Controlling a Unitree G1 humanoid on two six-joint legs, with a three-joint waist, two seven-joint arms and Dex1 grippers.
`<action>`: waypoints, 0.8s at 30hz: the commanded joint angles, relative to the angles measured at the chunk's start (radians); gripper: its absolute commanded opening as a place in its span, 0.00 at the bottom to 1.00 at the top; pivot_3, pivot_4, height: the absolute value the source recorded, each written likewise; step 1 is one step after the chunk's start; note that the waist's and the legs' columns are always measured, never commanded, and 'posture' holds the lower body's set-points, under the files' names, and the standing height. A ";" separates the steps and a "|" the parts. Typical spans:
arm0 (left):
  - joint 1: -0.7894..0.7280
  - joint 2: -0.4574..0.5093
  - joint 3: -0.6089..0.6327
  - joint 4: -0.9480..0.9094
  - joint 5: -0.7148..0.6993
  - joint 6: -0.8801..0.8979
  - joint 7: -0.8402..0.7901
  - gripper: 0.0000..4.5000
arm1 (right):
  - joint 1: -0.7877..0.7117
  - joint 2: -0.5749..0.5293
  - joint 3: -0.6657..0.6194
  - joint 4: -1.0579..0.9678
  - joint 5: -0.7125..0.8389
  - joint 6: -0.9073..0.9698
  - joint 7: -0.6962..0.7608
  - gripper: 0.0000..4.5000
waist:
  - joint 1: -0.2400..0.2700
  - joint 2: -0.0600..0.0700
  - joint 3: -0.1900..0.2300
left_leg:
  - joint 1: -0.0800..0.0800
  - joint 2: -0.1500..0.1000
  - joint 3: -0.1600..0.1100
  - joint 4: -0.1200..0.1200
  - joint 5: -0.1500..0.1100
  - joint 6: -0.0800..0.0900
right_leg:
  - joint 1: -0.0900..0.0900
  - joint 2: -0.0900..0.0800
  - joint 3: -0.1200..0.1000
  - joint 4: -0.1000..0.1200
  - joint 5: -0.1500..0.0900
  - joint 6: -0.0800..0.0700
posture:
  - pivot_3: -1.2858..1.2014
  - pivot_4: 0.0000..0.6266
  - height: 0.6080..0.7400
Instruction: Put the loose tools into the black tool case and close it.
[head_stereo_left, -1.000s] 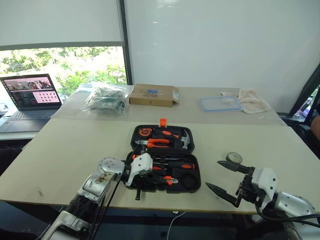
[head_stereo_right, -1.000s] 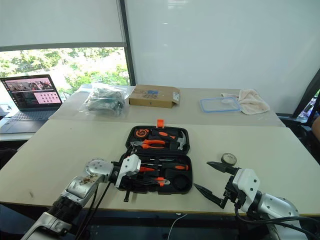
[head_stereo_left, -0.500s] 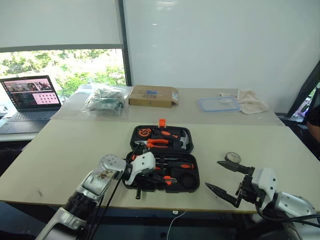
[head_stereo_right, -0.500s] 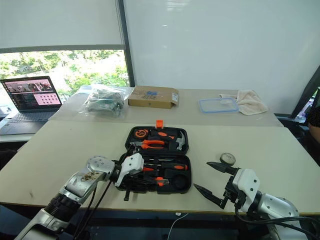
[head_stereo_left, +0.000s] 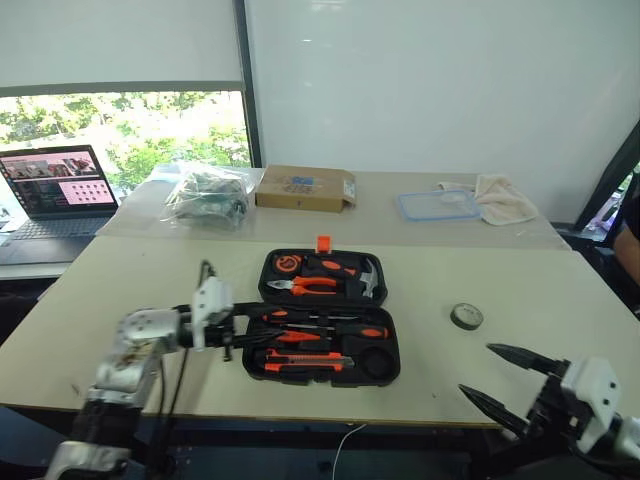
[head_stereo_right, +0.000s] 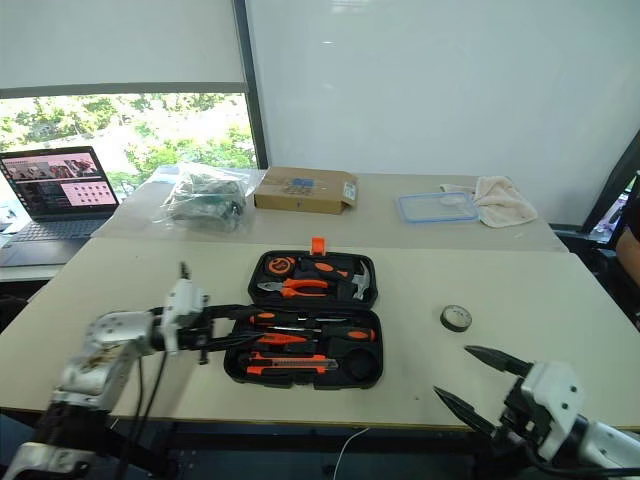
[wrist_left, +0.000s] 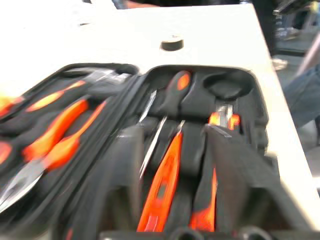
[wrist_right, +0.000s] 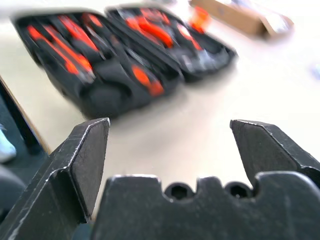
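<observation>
The black tool case (head_stereo_left: 255, 352) lies open at the table's middle, with its orange latch (head_stereo_left: 324, 243) on the far edge. The near half holds two screwdrivers (head_stereo_left: 365, 332) and the utility knife (head_stereo_left: 300, 360). Pliers and a hammer sit in the far half. The small black tape roll (head_stereo_left: 466, 316) lies on the table to the right of the case. My left gripper (head_stereo_left: 255, 327) hangs open at the case's left edge, pointing across it with nothing between its fingers (wrist_left: 120, 185). My right gripper (head_stereo_left: 478, 370) is open and empty near the front right, short of the tape roll.
Along the back stand a laptop (head_stereo_left: 58, 185), a plastic bag (head_stereo_left: 205, 197), a brown cardboard box (head_stereo_left: 303, 188), a clear lid (head_stereo_left: 440, 205) and a towel (head_stereo_left: 505, 198). A round recess (head_stereo_left: 377, 362) in the case's near half is unfilled. A person's sleeve (head_stereo_left: 630, 235) shows at the right edge.
My left gripper has pulled off the case to the left, risen a little and opened, uncovering the utility knife. My right gripper has drawn back toward the front right, still open.
</observation>
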 joint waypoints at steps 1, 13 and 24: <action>0.055 0.085 0.130 0.033 -0.067 -0.001 -0.043 0.88 | 0.057 0.019 -0.097 0.001 0.013 0.064 -0.076 1.00 | 0.002 -0.001 0.001 | 0.000 0.000 0.000 0.000 0.000 0.000 | 0.000 0.000 0.000 0.000 -0.001 -0.001 | 0.52 0.24 1.00; 0.074 0.093 0.141 0.001 -0.107 0.047 -0.043 1.00 | -0.318 -0.349 0.122 -0.050 -0.044 0.664 -0.246 1.00 | -0.006 0.000 0.004 | 0.000 -0.001 0.002 0.001 0.000 -0.001 | -0.002 -0.008 -0.003 0.001 -0.001 -0.002 | 0.52 0.24 1.00; 0.013 0.032 0.063 -0.070 -0.115 0.106 -0.013 1.00 | -0.905 -0.393 0.623 0.360 -0.292 0.773 -0.146 1.00 | 0.004 0.000 0.005 | -0.018 -0.002 0.002 0.001 0.005 -0.009 | -0.015 -0.001 -0.006 0.000 0.003 0.001 | 0.52 0.24 1.00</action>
